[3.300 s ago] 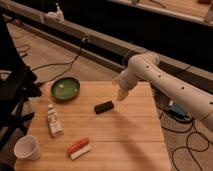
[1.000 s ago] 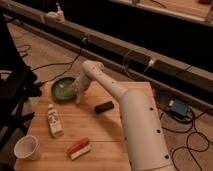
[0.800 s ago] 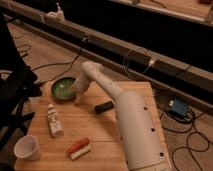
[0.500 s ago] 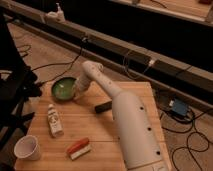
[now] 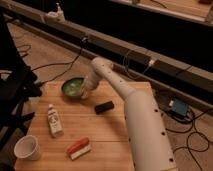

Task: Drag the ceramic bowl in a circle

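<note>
1. Gripper: at the end of the white arm, low over the far part of the wooden table. Whether it is clamped on anything or only pressing cannot be told.
2. Ceramic bowl: green, upright, immediately left of the gripper in this view. Its right rim appears to touch the gripper.
3. Change, gripper: a few seconds ago it hung over the black block, well apart from the bowl. For the last second it has been at the bowl's rim.
4. Change, bowl: it appears to have shifted slightly rightward in the last half second. Everything else is unmoved.
5. Meaning: contact is made and the drag has probably only just begun, so nearly the whole circle remains.
6. Neighbours:
   - The black block lies near, right of and in front of the gripper.
   - The white bottle lies left of and in front of it.
   - The paper cup and the red-and-white item lie well apart, toward the front edge.
   - The block is the likeliest obstacle to the loop.
</note>
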Action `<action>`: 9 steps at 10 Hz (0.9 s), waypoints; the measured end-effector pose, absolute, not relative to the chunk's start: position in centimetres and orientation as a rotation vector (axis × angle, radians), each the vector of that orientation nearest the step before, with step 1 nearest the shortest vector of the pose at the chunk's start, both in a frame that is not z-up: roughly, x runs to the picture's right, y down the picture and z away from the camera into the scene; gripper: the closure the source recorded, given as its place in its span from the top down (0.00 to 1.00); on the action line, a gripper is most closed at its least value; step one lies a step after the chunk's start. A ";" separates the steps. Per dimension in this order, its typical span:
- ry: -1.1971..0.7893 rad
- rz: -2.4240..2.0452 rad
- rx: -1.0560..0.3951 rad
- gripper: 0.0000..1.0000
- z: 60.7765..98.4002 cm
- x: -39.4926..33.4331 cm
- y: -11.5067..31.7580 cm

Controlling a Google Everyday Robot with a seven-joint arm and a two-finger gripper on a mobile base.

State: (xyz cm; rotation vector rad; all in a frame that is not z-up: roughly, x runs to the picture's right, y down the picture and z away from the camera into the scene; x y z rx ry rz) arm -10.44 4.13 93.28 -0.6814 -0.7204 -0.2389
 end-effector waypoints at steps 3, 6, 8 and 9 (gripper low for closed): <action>-0.658 -0.187 -0.687 0.00 92.4 -5.8 3.0; -0.631 -0.246 -0.679 0.00 92.6 -6.7 1.4; -0.653 -0.320 -0.685 0.00 92.6 -9.8 1.3; -0.674 -0.359 -0.686 0.00 92.3 -11.7 1.4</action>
